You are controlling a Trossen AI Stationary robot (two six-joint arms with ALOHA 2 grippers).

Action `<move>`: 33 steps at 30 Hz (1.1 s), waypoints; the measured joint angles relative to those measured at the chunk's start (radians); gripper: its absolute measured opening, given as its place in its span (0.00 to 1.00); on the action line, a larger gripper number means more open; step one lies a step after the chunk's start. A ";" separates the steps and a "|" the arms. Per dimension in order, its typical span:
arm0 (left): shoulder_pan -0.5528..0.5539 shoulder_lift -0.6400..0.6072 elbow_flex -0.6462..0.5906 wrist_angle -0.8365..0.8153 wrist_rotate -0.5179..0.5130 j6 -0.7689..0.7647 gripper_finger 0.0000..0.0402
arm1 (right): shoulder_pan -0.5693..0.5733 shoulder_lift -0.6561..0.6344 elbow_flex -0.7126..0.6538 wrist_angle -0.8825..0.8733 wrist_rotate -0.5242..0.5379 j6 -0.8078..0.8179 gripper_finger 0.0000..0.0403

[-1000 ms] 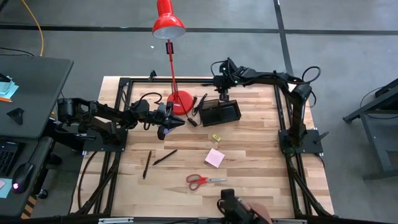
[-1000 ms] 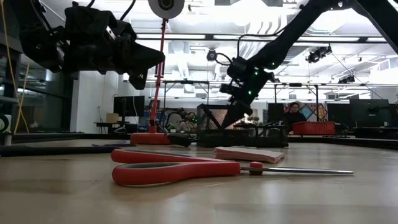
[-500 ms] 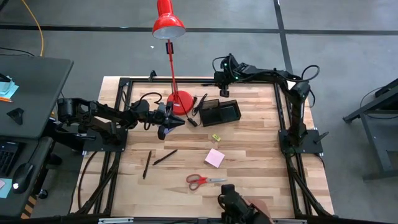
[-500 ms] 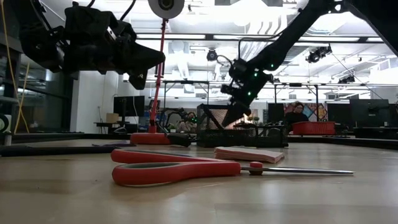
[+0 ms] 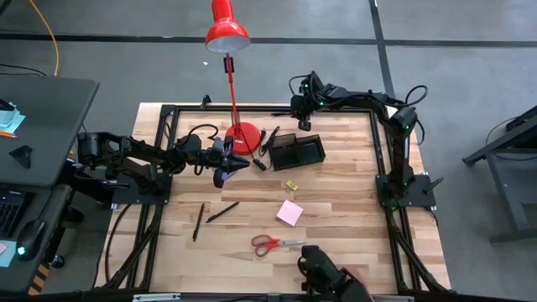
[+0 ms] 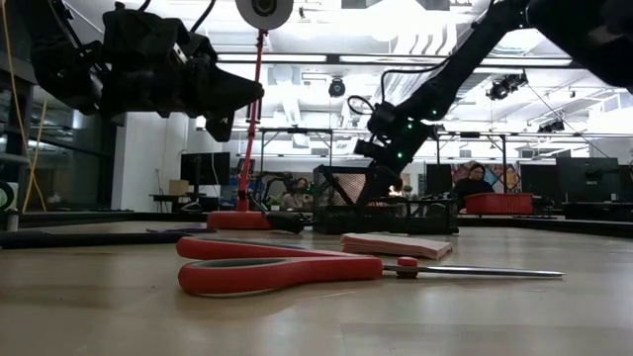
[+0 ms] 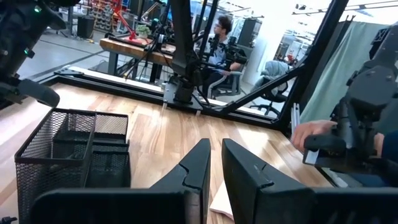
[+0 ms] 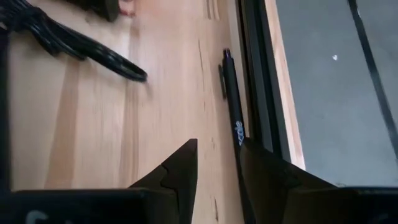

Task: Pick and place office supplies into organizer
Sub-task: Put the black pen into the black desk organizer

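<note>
The black mesh organizer [image 5: 298, 152] stands at the far middle of the table, with a bundled black cable lying at its left end. My right gripper [image 5: 304, 127] hovers just beyond it, slanting down, slightly open over bare wood. A dark pen [image 8: 233, 106] lies ahead of it along the table's far rail. Two pens [image 5: 198, 221] [image 5: 223, 211], red scissors [image 5: 275, 243], a pink pad [image 5: 290, 212] and a yellow piece [image 5: 291, 185] lie flat on the wood. My left gripper [image 5: 237, 164] hangs shut and level beside the lamp base.
A red desk lamp's round base [image 5: 242, 134] stands left of the organizer, its pole rising over the far edge. Black frame rails [image 5: 386, 159] border the table's left, right and far sides. A person's hand [image 7: 311, 134] with a dark device is at the near edge.
My right gripper has drifted a little toward the table's far right, away from above the organizer, and has sunk slightly. Its finger gap has not changed.
</note>
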 joint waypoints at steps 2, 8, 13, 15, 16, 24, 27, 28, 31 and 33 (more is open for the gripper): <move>0.000 0.000 0.000 0.004 -0.001 0.000 0.08 | -0.006 0.007 0.004 -0.003 -0.007 0.001 0.28; 0.000 0.000 0.000 0.019 0.000 0.000 0.08 | -0.012 0.065 0.100 -0.108 -0.041 0.006 0.28; 0.000 0.000 0.000 0.007 0.002 0.000 0.08 | -0.012 0.098 0.154 -0.146 -0.049 0.001 0.28; 0.000 0.000 0.000 -0.012 0.002 0.000 0.08 | -0.012 0.108 0.158 -0.153 -0.048 -0.004 0.28; 0.000 0.000 0.000 -0.018 0.002 0.000 0.08 | -0.012 0.113 0.158 -0.160 -0.049 -0.008 0.28; 0.000 0.000 0.000 -0.012 0.002 0.000 0.08 | -0.012 0.158 0.158 -0.158 -0.020 -0.031 0.28; 0.000 0.000 0.000 -0.006 0.002 0.006 0.08 | -0.013 0.161 0.159 -0.158 -0.026 -0.035 0.28; 0.000 0.000 0.000 -0.006 0.002 0.011 0.08 | -0.013 0.162 0.159 -0.157 -0.029 -0.040 0.28; 0.000 0.000 0.000 -0.006 0.002 0.015 0.08 | -0.013 0.163 0.169 -0.159 -0.018 -0.047 0.28; 0.000 0.000 0.000 -0.006 0.002 0.016 0.08 | -0.013 0.164 0.178 -0.159 -0.007 -0.057 0.28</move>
